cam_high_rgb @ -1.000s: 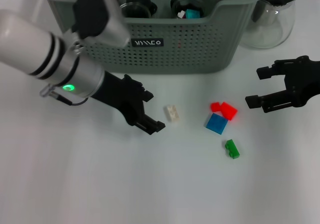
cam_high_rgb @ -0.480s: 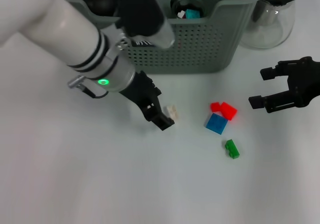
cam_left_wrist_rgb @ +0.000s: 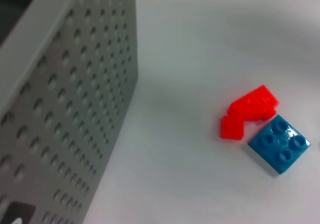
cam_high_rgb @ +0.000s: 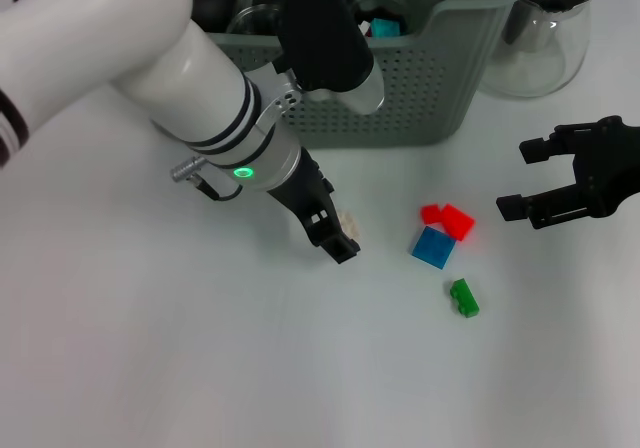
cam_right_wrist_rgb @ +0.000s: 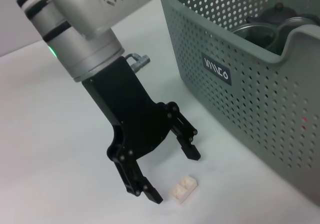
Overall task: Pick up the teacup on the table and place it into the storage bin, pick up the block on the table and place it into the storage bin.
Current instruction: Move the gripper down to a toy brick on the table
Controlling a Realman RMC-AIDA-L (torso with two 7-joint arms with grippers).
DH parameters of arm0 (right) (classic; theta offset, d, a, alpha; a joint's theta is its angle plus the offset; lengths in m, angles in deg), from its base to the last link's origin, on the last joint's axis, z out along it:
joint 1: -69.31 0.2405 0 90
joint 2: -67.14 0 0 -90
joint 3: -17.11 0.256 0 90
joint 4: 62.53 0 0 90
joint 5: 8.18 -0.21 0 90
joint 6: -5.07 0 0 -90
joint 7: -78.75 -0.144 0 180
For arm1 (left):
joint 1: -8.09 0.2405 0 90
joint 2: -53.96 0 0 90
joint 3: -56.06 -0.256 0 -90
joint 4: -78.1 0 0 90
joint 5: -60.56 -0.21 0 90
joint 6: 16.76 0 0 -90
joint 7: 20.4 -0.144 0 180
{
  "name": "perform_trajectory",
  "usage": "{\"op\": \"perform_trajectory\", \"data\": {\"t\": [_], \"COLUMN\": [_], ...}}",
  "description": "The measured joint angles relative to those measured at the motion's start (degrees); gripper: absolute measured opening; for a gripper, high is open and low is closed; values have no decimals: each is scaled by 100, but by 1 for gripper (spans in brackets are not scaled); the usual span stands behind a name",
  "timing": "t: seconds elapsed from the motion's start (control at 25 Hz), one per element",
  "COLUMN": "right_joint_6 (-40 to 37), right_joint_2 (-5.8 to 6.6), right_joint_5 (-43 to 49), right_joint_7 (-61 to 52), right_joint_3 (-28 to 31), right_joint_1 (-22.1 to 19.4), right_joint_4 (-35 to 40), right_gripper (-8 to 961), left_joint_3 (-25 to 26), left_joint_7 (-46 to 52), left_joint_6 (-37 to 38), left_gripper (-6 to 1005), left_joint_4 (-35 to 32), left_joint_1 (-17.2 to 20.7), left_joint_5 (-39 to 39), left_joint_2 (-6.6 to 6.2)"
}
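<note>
Left gripper: the left gripper (cam_high_rgb: 335, 230) is low over the white table (cam_high_rgb: 180, 368), just in front of the storage bin (cam_high_rgb: 400, 88), on the bin's left half. In the right wrist view the same gripper (cam_right_wrist_rgb: 172, 176) shows its two black fingers spread apart, nothing between them.

White block: a small cream-white block (cam_high_rgb: 347, 222) lies on the table right at the left gripper's tips. The right wrist view shows the block (cam_right_wrist_rgb: 184, 188) flat on the surface, between and a little ahead of the two fingertips; contact is hard to judge, it looks just clear of them.

Right gripper: the right gripper (cam_high_rgb: 522, 178) hangs over the table's right side, well apart from the blocks, its jaws open and empty.

Storage bin: grey-green, perforated sides, a black label with white lettering on the front wall (cam_right_wrist_rgb: 216, 70). It stands at the far edge of the table. Dark round items and a teal piece (cam_high_rgb: 384, 28) sit inside; which of these is the teacup cannot be told.

Other blocks: a red block (cam_high_rgb: 448, 218) touches a blue block (cam_high_rgb: 433, 247) near the table's middle, right of the white one; a green block (cam_high_rgb: 464, 297) lies nearer the robot, close by. The left wrist view shows the red (cam_left_wrist_rgb: 248, 111) and blue (cam_left_wrist_rgb: 279, 143) pair beside the bin wall.

Glass pot: a clear glass pot (cam_high_rgb: 545, 38) stands just right of the bin.
</note>
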Motion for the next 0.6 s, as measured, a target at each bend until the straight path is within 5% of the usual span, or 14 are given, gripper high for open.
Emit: {"op": "perform_trajectory", "data": {"t": [0.6], "right_joint_6": [-3], "right_joint_2": [1], "right_joint_5": [0], "right_joint_7": [7], "right_joint_3": [-1], "right_joint_1": [23], "right_joint_4": [0], "right_gripper": [946], "left_joint_3": [-275], "left_joint_7": [400], "left_joint_6": [-270], "left_gripper": [803], "left_joint_4": [168], "left_joint_1": [-97], "left_joint_5": [15], "left_joint_2": [14]}}
